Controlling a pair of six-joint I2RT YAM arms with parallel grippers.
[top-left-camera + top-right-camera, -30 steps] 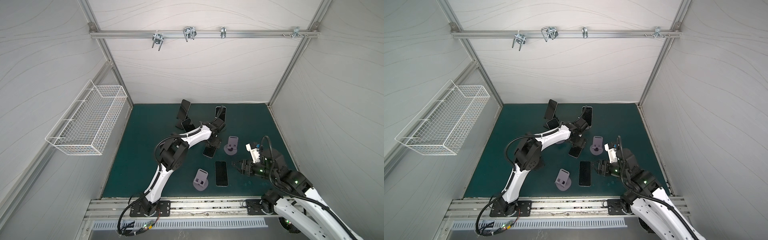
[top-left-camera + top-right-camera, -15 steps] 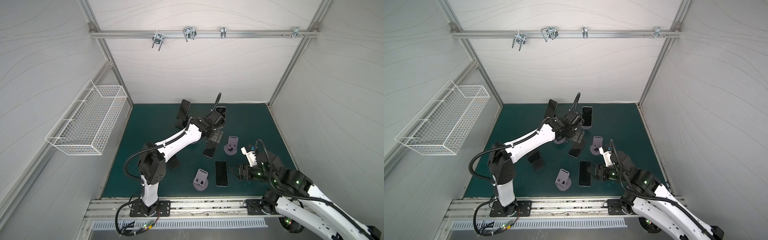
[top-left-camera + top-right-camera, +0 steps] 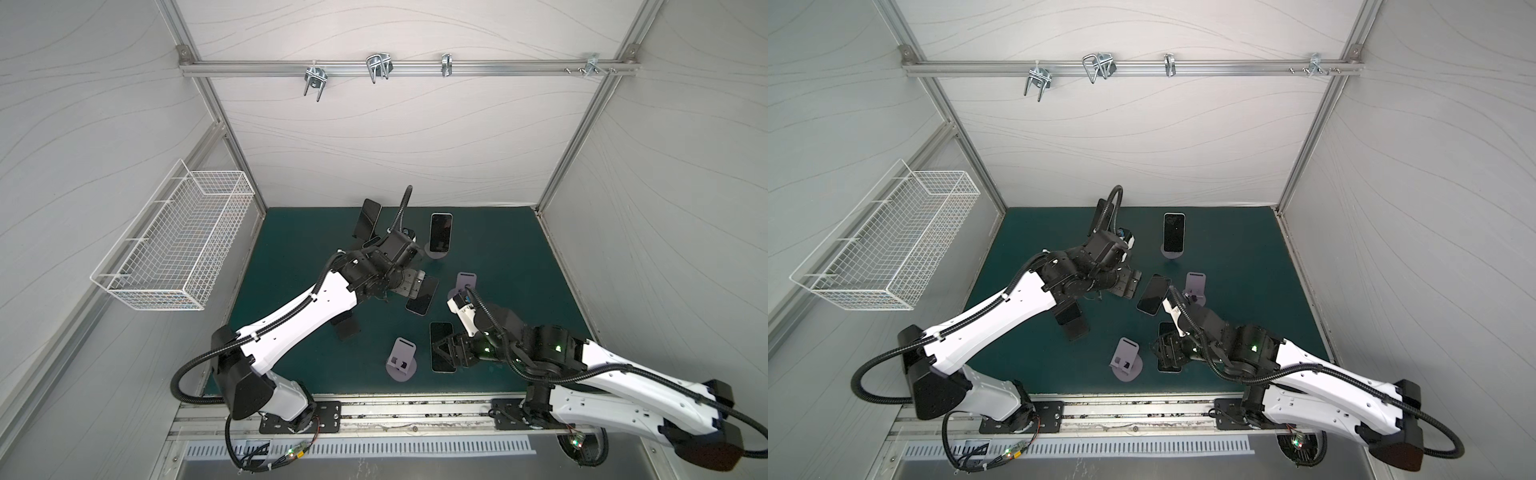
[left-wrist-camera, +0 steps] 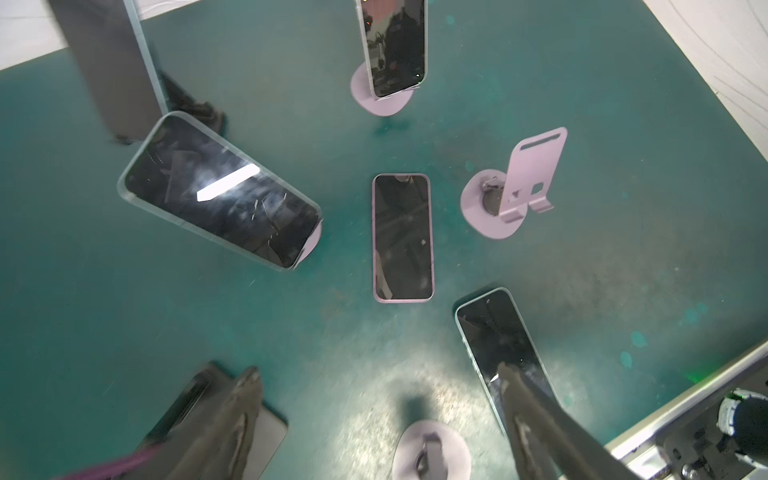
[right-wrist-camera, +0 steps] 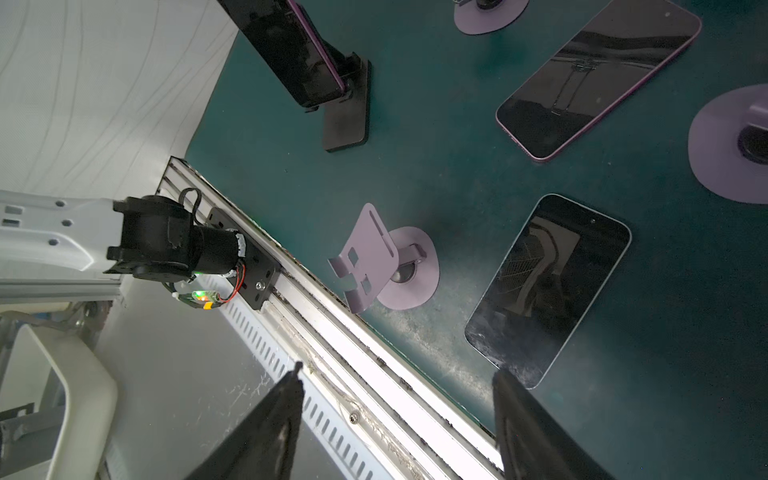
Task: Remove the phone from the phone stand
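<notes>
Left tool (image 4: 376, 372) over teal mat (image 3: 503, 249), white walls (image 3: 395, 145)

Teal mat (image 4: 623, 249), lilac stand (image 4: 532, 174), phone (image 4: 402, 237) perhaps purple-rimmed

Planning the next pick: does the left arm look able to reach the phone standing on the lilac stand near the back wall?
Probably yes. The left gripper hangs open, facing that upright phone. Nothing upright stands between them; only a flat phone lies on the mat below.
</notes>
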